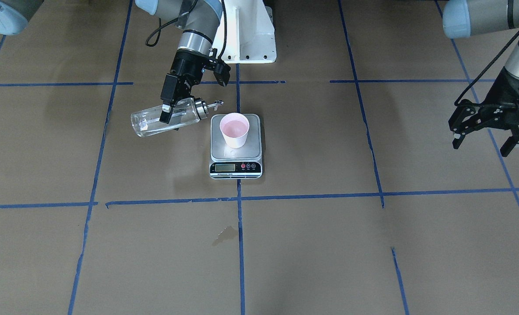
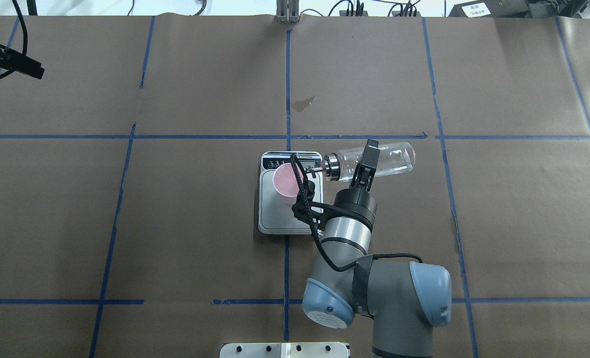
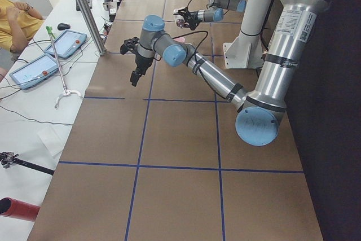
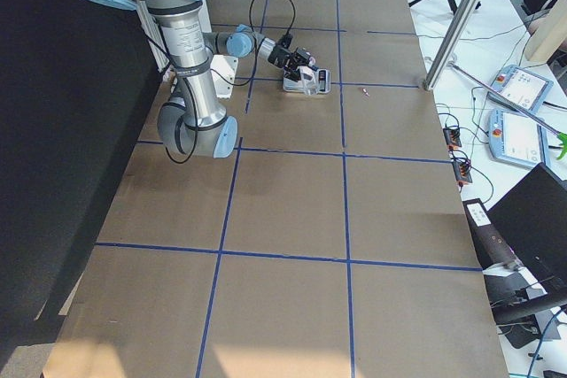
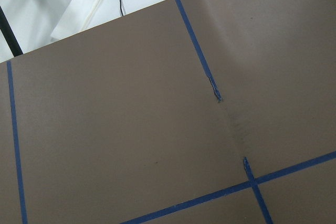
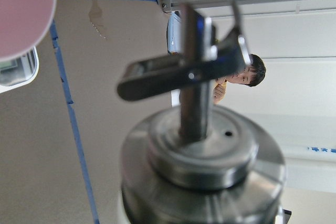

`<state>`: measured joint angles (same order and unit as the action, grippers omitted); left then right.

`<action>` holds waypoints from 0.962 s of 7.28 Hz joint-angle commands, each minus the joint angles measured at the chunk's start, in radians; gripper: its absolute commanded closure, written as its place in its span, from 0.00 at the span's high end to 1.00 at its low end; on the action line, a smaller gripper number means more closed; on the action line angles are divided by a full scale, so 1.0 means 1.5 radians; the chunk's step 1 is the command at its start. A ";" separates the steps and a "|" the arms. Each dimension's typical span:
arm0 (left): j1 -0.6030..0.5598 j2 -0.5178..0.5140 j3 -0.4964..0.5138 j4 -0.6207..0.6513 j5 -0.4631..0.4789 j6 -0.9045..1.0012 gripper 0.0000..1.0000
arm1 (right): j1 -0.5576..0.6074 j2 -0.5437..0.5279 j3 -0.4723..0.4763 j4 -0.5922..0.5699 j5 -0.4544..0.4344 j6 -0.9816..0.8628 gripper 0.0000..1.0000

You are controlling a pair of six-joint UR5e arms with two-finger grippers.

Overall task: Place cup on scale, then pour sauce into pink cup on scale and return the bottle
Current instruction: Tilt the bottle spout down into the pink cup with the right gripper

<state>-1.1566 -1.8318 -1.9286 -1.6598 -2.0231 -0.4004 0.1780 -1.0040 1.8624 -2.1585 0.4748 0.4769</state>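
The pink cup (image 1: 235,130) stands upright on the silver plate of the scale (image 1: 224,152), in the plate's half away from the robot. It also shows in the overhead view (image 2: 286,183), where the scale (image 2: 275,219) lies at mid-table. My right gripper (image 1: 169,113) is shut on the clear glass bottle (image 1: 148,123) and holds it nearly horizontal above the table. Its metal spout (image 1: 216,104) points toward the cup, close to its rim. The right wrist view shows the spout (image 6: 202,66) and collar (image 6: 202,166) close up. My left gripper (image 1: 481,146) hangs open and empty, far off to the side.
Brown paper with a blue tape grid covers the table (image 1: 329,245). A small stain (image 1: 225,234) lies in front of the scale on the operators' side. The white robot base (image 1: 250,35) stands behind the scale. An operator (image 3: 17,21) sits beyond the table edge.
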 commanded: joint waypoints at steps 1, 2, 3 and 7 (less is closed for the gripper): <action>0.000 0.000 -0.001 0.000 0.000 0.000 0.95 | 0.008 0.018 -0.015 -0.032 -0.001 -0.006 0.00; 0.000 0.000 -0.002 0.000 0.000 -0.001 0.95 | 0.010 0.022 -0.025 -0.032 -0.001 -0.013 0.00; 0.000 0.000 -0.002 0.000 -0.001 -0.002 0.95 | 0.016 0.031 -0.037 -0.032 -0.001 -0.036 0.00; -0.001 0.000 -0.003 0.001 -0.002 -0.003 0.96 | 0.019 0.051 -0.043 -0.119 -0.001 -0.082 0.00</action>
<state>-1.1576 -1.8316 -1.9337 -1.6594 -2.0262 -0.4047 0.2064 -0.9369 1.7987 -2.2961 0.4740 0.3702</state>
